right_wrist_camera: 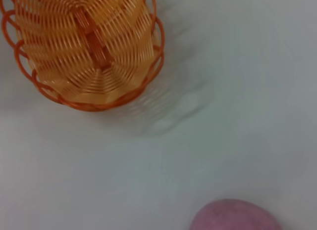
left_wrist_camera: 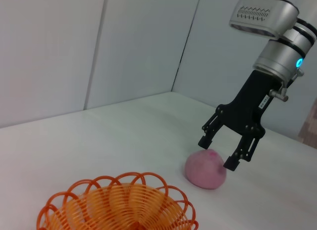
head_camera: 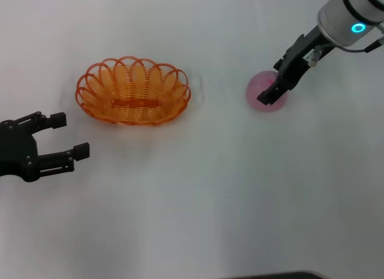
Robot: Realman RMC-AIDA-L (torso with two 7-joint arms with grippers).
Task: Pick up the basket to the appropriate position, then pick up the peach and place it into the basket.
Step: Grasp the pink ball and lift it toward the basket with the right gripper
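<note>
over the peach point(left_wrist_camera: 206, 169), partly hiding it, the right claw point(left_wrist_camera: 222, 152) hangs open; left claw point(head_camera: 67, 135) open.

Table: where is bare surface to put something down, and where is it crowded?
Bare table lies between the basket and the peach, and all along the near side. It is crowded at the peach, where the open right gripper straddles it, and beside the basket's near left, by the open left gripper.

Silver right arm point(head_camera: 345, 15) with blue ring light, black fingers point(left_wrist_camera: 241, 155)
</note>
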